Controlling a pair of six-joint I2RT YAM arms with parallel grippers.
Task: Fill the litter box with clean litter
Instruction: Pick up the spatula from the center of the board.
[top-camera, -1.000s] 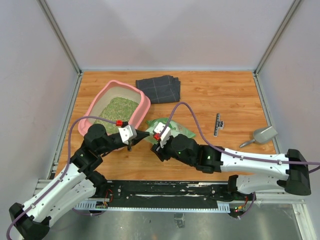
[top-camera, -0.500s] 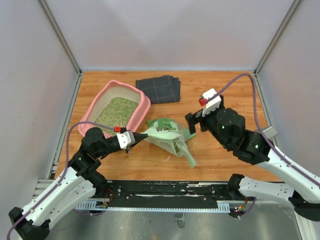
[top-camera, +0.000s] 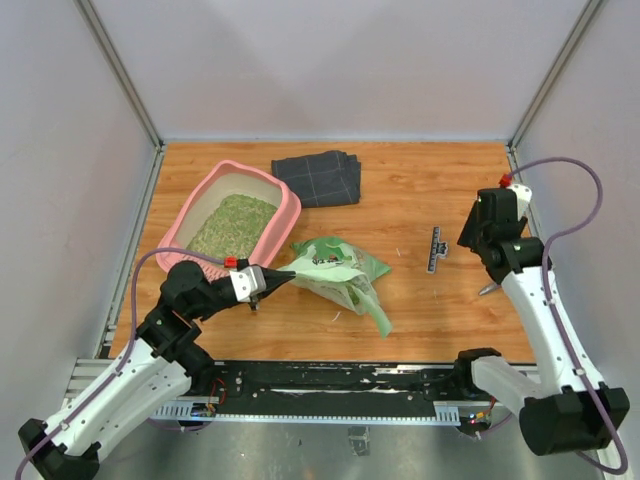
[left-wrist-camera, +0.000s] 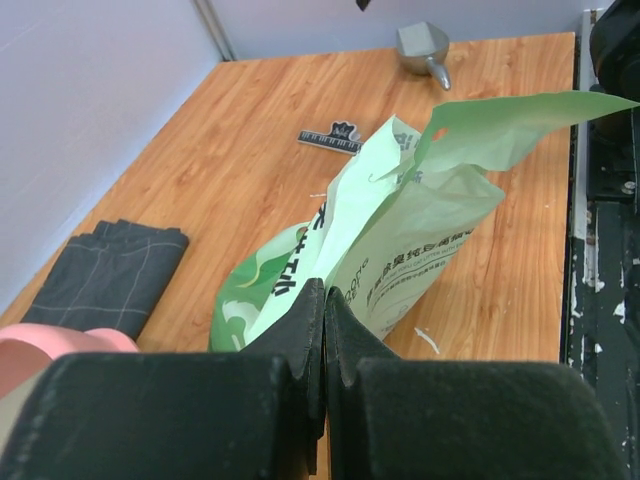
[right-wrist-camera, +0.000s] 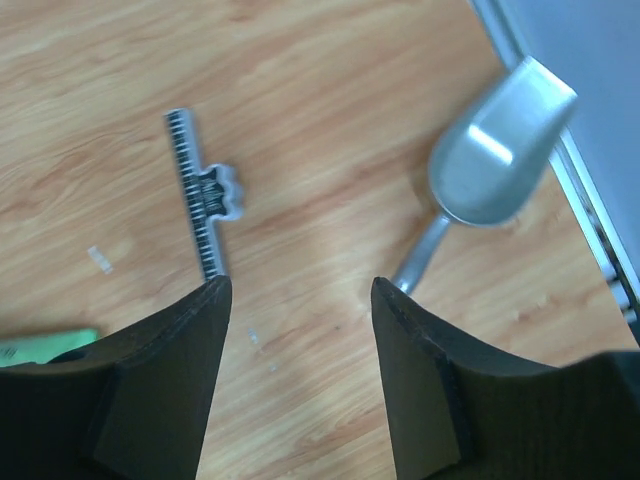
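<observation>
Wooden tabletop (top-camera: 420, 190) inside grey walls carries a pink plastic rectangular litter box (top-camera: 293, 205) at the left rear, with a dark grey folded cloth (top-camera: 318, 178) just beside it. We see greenish-tan granular clean litter (top-camera: 235, 222) already covering the box floor, so we judge the filling largely done; levelling or topping up may remain. Our left end effector (left-wrist-camera: 325, 300) is clenched on a corner of the green-and-white printed plastic bag (top-camera: 335, 265). The bag lies slumped on the tabletop just beside the box, its torn mouth open toward the near right. Our right end effector (right-wrist-camera: 300, 290) hangs with its fingers spread and nothing between them. It sits above bare wood between a black toothed clip (right-wrist-camera: 205, 195) and the handle of a grey metal scoop (right-wrist-camera: 495, 150). A second ago that arm was near the middle of the tabletop, close to the bag; it has since swung out to the right edge over the scoop. The left arm and bag have barely shifted.
</observation>
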